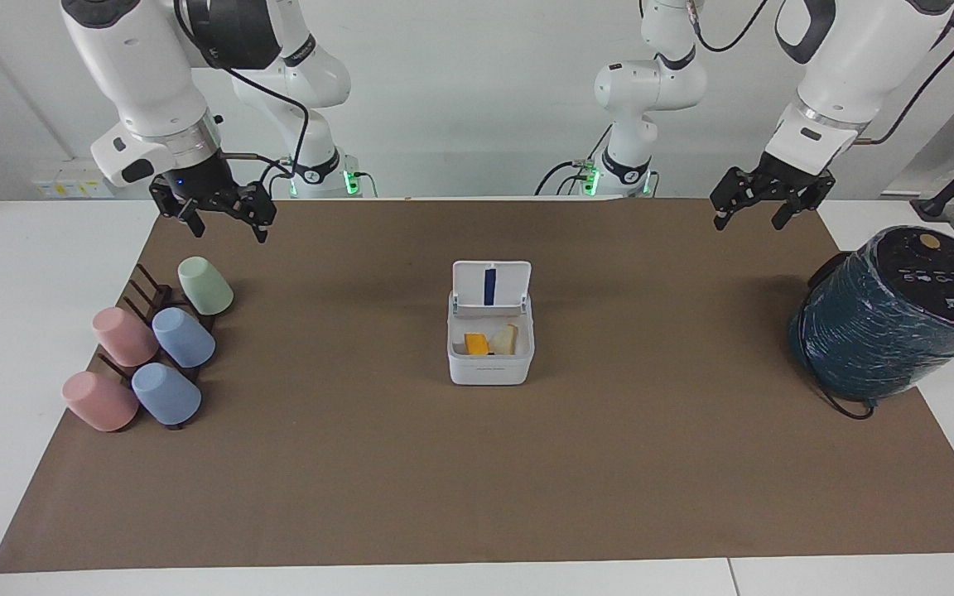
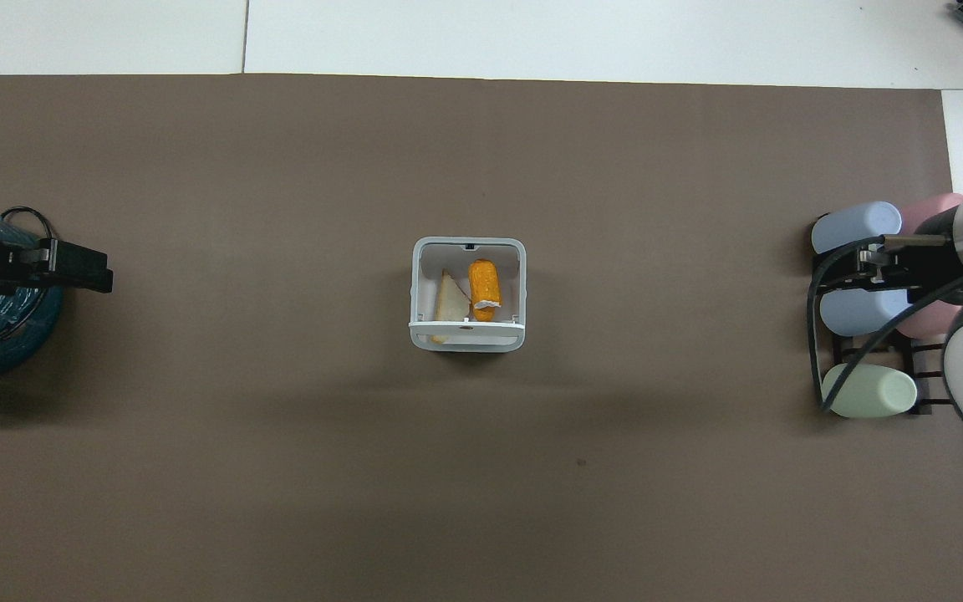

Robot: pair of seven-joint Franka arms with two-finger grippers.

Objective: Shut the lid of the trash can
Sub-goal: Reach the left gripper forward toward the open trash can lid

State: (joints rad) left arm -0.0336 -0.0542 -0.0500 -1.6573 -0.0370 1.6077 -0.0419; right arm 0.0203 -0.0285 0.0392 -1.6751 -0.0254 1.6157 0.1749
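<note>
The trash can [image 1: 489, 369] is a small white square box in the middle of the brown mat, also seen in the overhead view [image 2: 416, 284]. Its lid [image 1: 491, 284] stands open and upright on the edge nearer to the robots, its blue stripe showing; from overhead the lid [image 2: 466, 326] is edge-on. An orange piece [image 2: 484, 288] and a beige piece [image 2: 448, 303] lie inside. My left gripper [image 1: 748, 223] is open and raised over the mat beside the teal cylinder. My right gripper [image 1: 228, 232] is open and raised over the cup rack's end. Both are well apart from the can.
A large dark teal wrapped cylinder [image 1: 899, 319] stands upright at the left arm's end of the table. A dark rack with several pink, blue and green cups [image 1: 154, 348] stands at the right arm's end. The brown mat [image 1: 477, 480] covers the table.
</note>
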